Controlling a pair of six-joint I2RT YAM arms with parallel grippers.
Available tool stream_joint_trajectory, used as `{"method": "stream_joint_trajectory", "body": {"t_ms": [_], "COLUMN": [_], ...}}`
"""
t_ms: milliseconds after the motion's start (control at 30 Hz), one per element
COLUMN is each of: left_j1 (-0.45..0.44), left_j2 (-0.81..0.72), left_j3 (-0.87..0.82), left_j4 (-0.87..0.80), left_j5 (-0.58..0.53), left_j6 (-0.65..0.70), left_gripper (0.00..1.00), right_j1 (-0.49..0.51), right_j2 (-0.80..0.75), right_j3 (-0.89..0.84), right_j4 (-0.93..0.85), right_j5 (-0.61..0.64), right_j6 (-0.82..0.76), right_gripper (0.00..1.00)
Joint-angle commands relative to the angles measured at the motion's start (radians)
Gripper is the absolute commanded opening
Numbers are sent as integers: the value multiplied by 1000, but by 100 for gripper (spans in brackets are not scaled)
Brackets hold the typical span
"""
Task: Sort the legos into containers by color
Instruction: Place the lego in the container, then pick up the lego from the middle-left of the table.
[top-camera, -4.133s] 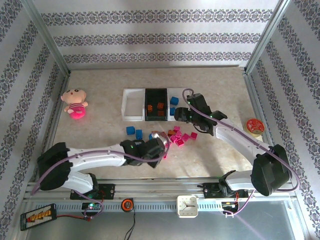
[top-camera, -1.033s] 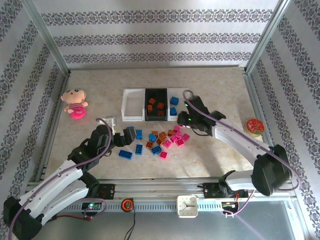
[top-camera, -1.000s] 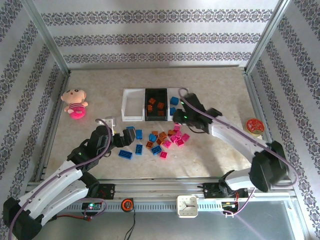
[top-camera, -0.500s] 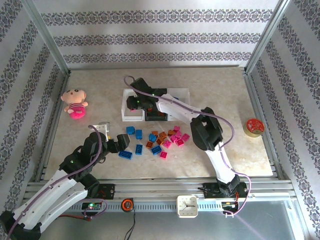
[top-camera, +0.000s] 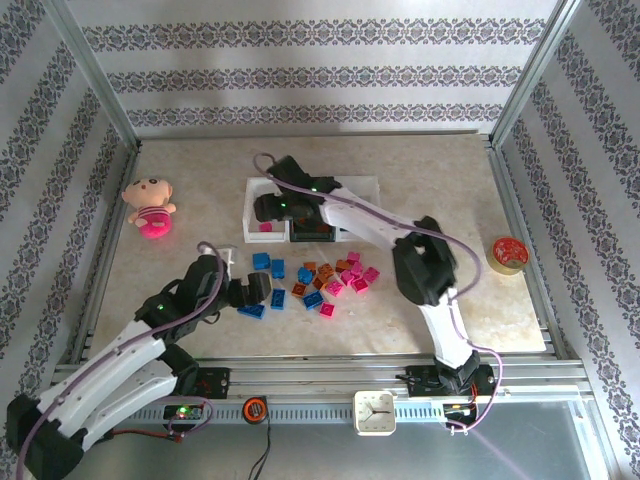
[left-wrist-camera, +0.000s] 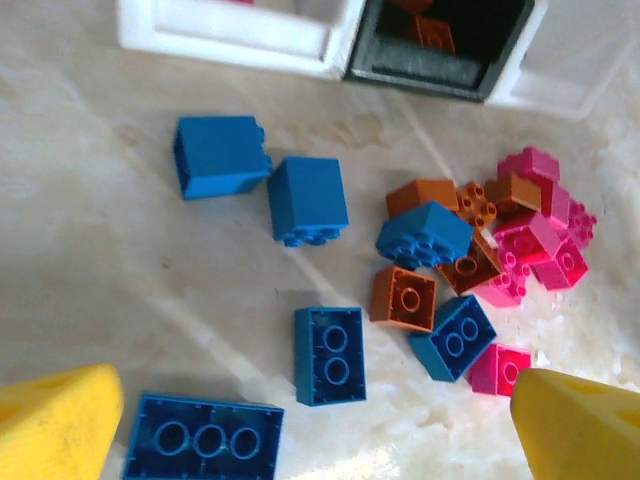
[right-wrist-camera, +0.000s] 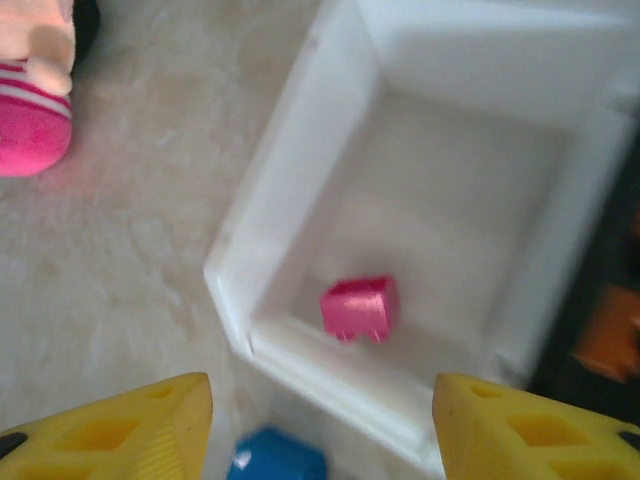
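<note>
Right wrist: one pink lego (right-wrist-camera: 360, 307) in the white bin (right-wrist-camera: 283, 200), right claw (right-wrist-camera: 320, 405) apart

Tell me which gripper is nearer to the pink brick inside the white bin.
Right. The right gripper hangs open just above the pink brick, which lies in the white bin. The left gripper is apart from it, over loose blue bricks outside the bin.

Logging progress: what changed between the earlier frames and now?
The right tool swung from the loose pile to the left white bin and dropped a pink brick there. The left tool drew back over blue bricks. Black bin, plush doll, red tin stayed.
</note>
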Motion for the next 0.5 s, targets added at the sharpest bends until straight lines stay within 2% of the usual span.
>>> {"method": "stream_joint_trajectory", "body": {"t_ms": [0,67,167,267,467], "left_j1": [-97,-216,-355,-420,-439], "left_j2": [113,218,387,518,687], "left_j3": [61,101,167,199,275], "left_j4": [78,94,114,174,185], "left_j5": [67,20,12,59,96], "left_j6": [44,55,61,55,63], "left_gripper": [96,95,89,84,76], "right_j1": [-40,-72,-123,-173,-257], "right_j2": [-195,-301,-442,-561,-720], "right_j3": [-211,-364,-553,-695,-832], "right_j4": [90,117,138,148,145], "right_j5": [25,27,36,48,40], "right_j6": [11,24,42,49,52], "right_gripper": [60,60,61,61,62]}}
